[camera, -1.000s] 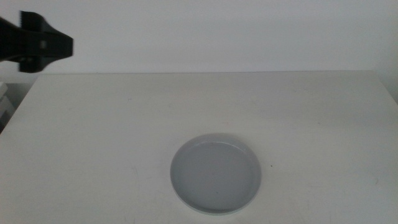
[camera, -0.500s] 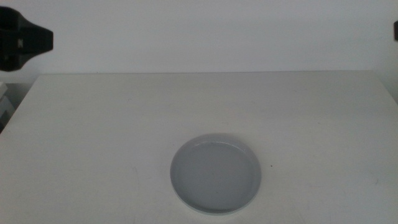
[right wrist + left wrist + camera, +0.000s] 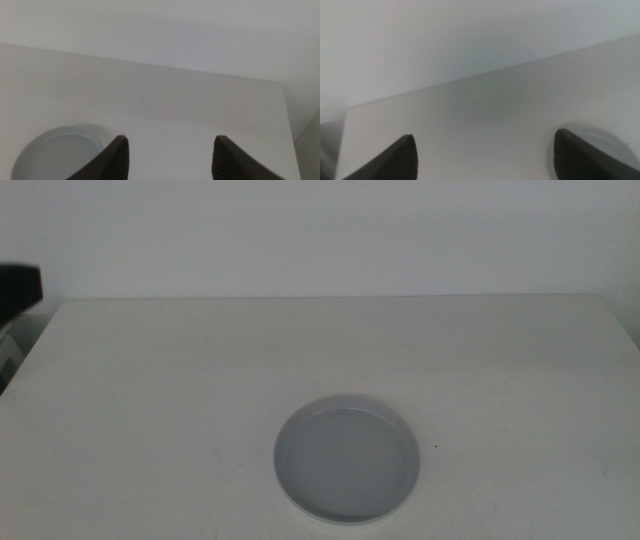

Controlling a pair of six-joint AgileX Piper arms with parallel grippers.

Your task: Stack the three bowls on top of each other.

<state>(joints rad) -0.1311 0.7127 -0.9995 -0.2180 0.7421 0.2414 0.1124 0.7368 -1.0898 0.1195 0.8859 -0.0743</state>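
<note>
In the middle view a single grey bowl sits low and just right of centre on the white table. In the left wrist view the left gripper is spread wide and empty. In the right wrist view the right gripper is parted and empty, the bowl in the lower left corner.

A grey bowl on a white table.

Even, diffuse, fairly dim lighting with a grey cast throughout; no glare. The bowl casts only a faint, soft shadow on the table. All views are slightly soft; dark jaw tips in both wrist views appear blurred.
</note>
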